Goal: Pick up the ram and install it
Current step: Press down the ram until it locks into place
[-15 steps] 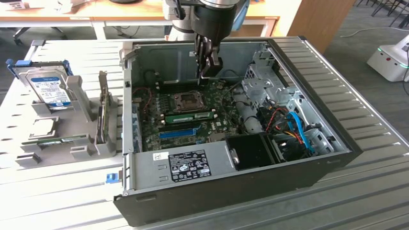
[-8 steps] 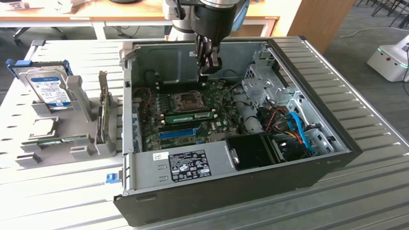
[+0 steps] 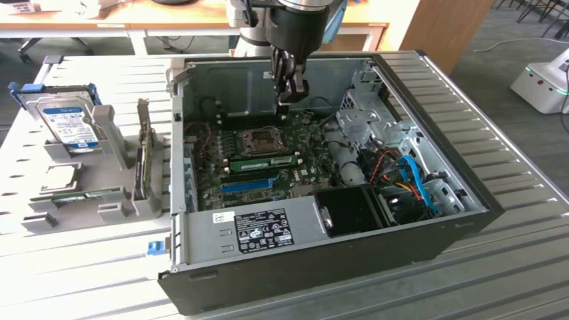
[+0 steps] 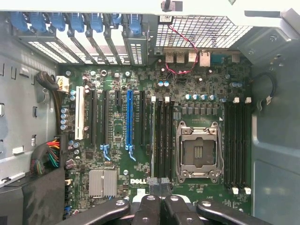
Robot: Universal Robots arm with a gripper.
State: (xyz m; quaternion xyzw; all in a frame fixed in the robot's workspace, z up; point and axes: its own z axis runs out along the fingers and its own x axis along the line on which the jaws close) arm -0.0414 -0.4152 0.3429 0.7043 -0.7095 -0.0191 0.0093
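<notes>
My gripper [image 3: 286, 100] hangs inside the open computer case [image 3: 444, 233], above the far part of the motherboard [image 3: 307, 167]. In the wrist view its black fingers [image 4: 151, 204] are pressed together with nothing between them. A green ram [image 3: 266, 161] stands seated in a slot beside the CPU socket [image 3: 264, 139]. The wrist view shows that ram edge-on as a thin pale line [image 4: 153, 140], straight ahead of my gripper [image 4: 159, 183]. A second green ram [image 3: 84, 197] lies in the grey holder on the exterior view's left.
The grey holder [image 3: 116, 207] outside the case also carries a hard drive [image 3: 71, 123] and a dark upright expansion card [image 3: 142, 157]. A blue slot [image 4: 129, 117] runs beside the ram slots. Drive cages and blue and orange cables [image 3: 414, 180] fill the case's right side.
</notes>
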